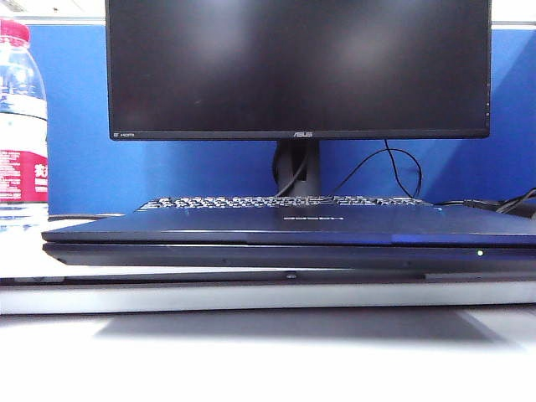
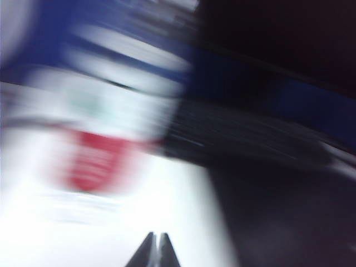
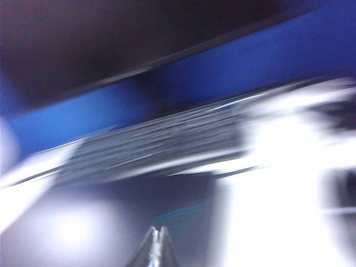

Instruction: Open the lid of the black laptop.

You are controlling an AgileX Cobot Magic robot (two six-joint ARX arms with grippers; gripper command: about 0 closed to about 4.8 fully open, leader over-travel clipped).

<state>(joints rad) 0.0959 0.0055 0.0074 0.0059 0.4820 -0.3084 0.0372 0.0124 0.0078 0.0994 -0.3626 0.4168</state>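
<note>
The black laptop (image 1: 251,255) lies closed on the white desk, front edge toward the exterior camera, a green light at its right. Its lid (image 1: 276,227) lies flat with a bluish sheen. Neither gripper shows in the exterior view. Both wrist views are motion-blurred. My left gripper (image 2: 157,238) is shut with nothing in it, over white desk, with the dark laptop (image 2: 289,217) to one side. My right gripper (image 3: 157,230) is shut and empty, above the glare-lit lid (image 3: 111,222).
A black ASUS monitor (image 1: 297,67) stands behind the laptop, a separate black keyboard (image 1: 285,202) at its foot. A water bottle (image 1: 18,126) with a red label stands at the far left. Cables (image 1: 394,172) trail at the back right before a blue partition.
</note>
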